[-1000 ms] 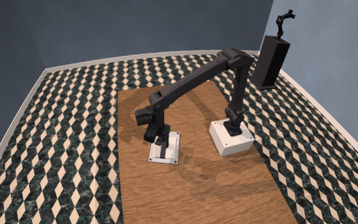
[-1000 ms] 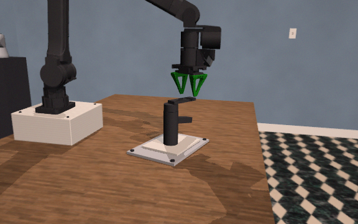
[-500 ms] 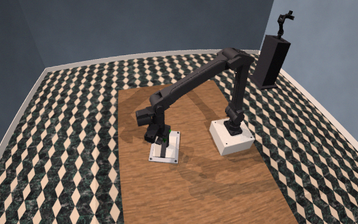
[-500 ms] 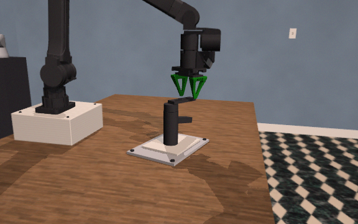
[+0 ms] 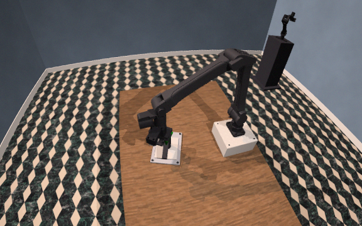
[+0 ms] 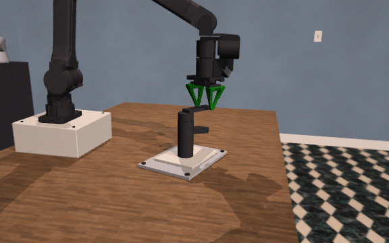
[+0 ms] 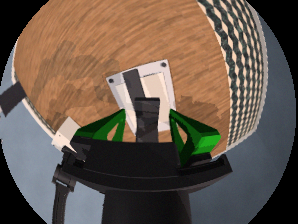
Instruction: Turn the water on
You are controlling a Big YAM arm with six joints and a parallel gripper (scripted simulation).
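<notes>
A black tap (image 6: 185,135) stands upright on a white base plate (image 6: 182,160) on the wooden table. Its lever (image 6: 196,109) lies roughly level on top and points right, above the short spout (image 6: 201,129). My gripper (image 6: 205,106) hangs straight down over the lever's free end, its green fingers open, with the tips level with the lever and one on each side. In the wrist view the lever (image 7: 147,129) runs between the two fingers of the gripper (image 7: 148,117) with gaps on both sides, above the plate (image 7: 143,86). In the top view the gripper (image 5: 164,142) covers most of the tap (image 5: 166,152).
The arm's white base block (image 6: 63,135) sits on the table left of the tap. A black pedestal (image 5: 273,63) carrying another robot arm stands on the floor beyond the table. The table's right edge (image 6: 282,175) drops to the checkered floor.
</notes>
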